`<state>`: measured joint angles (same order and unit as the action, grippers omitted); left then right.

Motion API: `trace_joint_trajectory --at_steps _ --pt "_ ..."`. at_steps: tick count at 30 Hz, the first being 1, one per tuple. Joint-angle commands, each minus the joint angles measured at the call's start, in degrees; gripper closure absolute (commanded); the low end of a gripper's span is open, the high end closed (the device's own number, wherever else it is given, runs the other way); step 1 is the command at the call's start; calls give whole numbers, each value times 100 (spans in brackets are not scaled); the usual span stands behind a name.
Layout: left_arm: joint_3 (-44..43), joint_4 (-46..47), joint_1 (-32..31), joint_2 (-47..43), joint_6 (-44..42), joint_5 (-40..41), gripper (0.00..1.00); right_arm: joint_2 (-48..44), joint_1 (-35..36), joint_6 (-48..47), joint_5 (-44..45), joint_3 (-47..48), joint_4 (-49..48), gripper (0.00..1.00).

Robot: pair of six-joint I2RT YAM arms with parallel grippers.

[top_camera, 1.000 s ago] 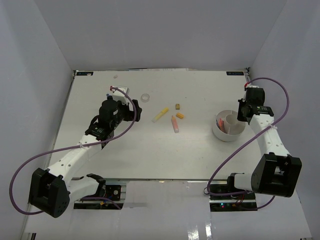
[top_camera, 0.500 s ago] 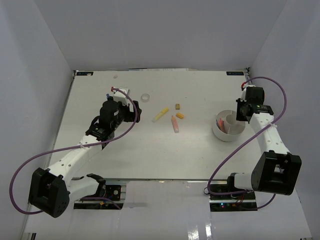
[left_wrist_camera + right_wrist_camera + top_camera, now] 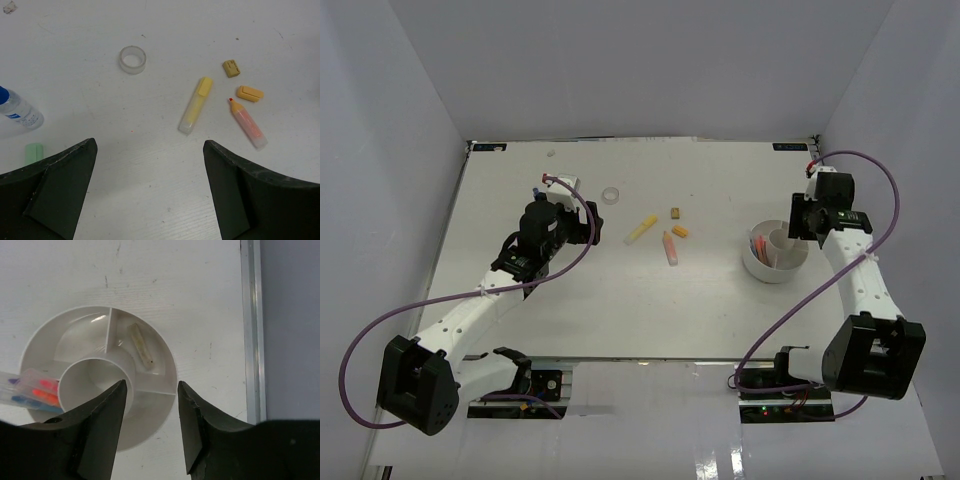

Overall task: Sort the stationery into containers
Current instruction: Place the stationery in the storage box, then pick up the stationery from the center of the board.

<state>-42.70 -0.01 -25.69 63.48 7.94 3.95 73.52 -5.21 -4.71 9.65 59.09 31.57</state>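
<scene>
Partly done, I judge: the white tub (image 3: 775,277) near the tabletop's (image 3: 620,310) right edge holds a few coloured pens (image 3: 30,390) and a pale stick (image 3: 141,346) (in separate compartments). The right hand (image 3: 151,390) hangs over it, jaws apart, nothing between them. Still loose toward the far edge are a yellow highlighter (image 3: 195,105), an orange highlighter (image 3: 248,125), two small erasers (image 3: 231,68), a tape ring (image 3: 132,59), a blue-capped bottle (image 3: 17,111) and a green eraser (image 3: 34,151), under the wide-open, empty left hand (image 3: 150,160). The tabletop is white and scuffed, with plain pale walls around it.

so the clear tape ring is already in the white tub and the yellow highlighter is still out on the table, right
The clear tape ring is not in the white tub; it lies on the table, as the left wrist view shows. The yellow highlighter is indeed out on the table.
</scene>
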Motion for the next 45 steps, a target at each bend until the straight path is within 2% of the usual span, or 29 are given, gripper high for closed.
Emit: trace_joint_trajectory --at_steps 1,4,8,11,17,22,29,41,44,45 --pt "7 27 -32 -47 -21 71 2 -434 64 49 -506 550 -54 48" --pt "-10 -130 -32 -3 14 63 2 -566 388 233 -1148 709 -291 41" --pt "-19 -157 -32 33 40 211 2 -348 1451 637 -1001 989 -599 36" --pt "-28 -192 -32 68 58 361 2 302 2346 1059 -781 1454 -661 34" --pt "-46 -219 -32 120 102 440 2 2040 3192 1657 80 2368 -591 30" --pt "-54 -236 -32 138 111 546 2 2992 3640 1903 458 2862 -661 29" --pt "-90 -289 -32 226 163 520 2 4107 3879 2123 994 3328 -924 33" --pt "-90 -280 -32 270 181 476 2 5207 3870 2326 1461 4057 -1101 42" --pt "-81 -280 -32 261 181 467 2 5374 3844 2378 1443 4137 -1101 47" --pt "-90 -280 -32 270 181 476 2 5410 3835 2378 1452 4163 -1101 51"
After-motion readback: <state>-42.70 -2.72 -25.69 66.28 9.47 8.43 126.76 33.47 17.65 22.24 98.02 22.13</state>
